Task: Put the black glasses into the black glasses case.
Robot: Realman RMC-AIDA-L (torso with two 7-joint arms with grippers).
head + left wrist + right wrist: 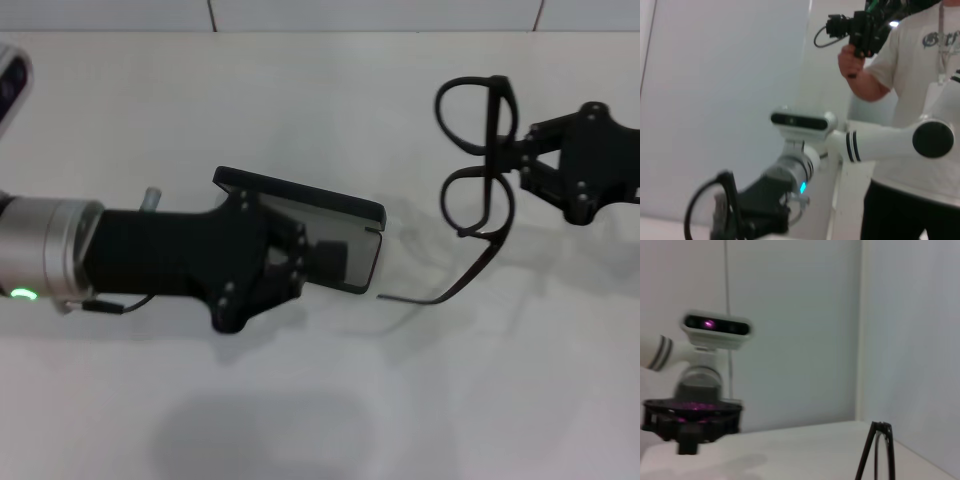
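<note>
White table (300,420), one black glasses case (330,225) under empty left claw (325,258), one black glasses (478,150) pinched by right claw (515,160)

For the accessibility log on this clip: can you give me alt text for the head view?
The right tool grips the black glasses at the bridge, lifted off the white table, one temple arm trailing toward the open black glasses case. The left tool is empty above that case.
</note>
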